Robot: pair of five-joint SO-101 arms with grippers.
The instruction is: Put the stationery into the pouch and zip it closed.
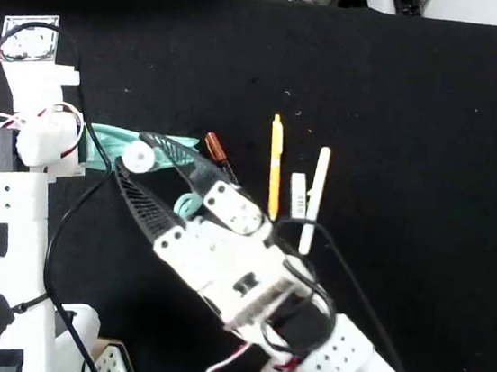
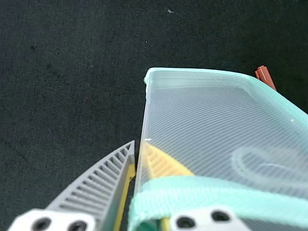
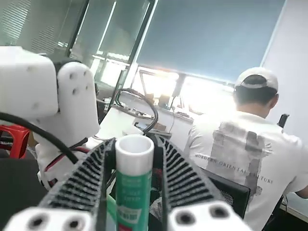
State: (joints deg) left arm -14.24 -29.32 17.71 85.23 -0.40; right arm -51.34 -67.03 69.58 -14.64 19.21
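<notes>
One clear pouch (image 2: pixel 216 125), one glue stick (image 3: pixel 134 187), one yellow pen (image 1: pixel 275 167), one white pen (image 1: pixel 315 194), one brown marker (image 1: pixel 215 148), one small white bar (image 1: pixel 298 195).

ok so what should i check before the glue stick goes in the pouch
1. Right tool grip on the glue stick: ok, the stick sits between both fingers.
2. Left tool grip on the pouch: ok, the pouch edge sits in it.
3. Pouch mouth open: cannot tell.
4. Stick lined up with the pouch: ok, its cap overlaps the teal edge in the high view.
5. Other stationery packed: not ok; the yellow pen, white pen and brown pen lie on the table.
</notes>
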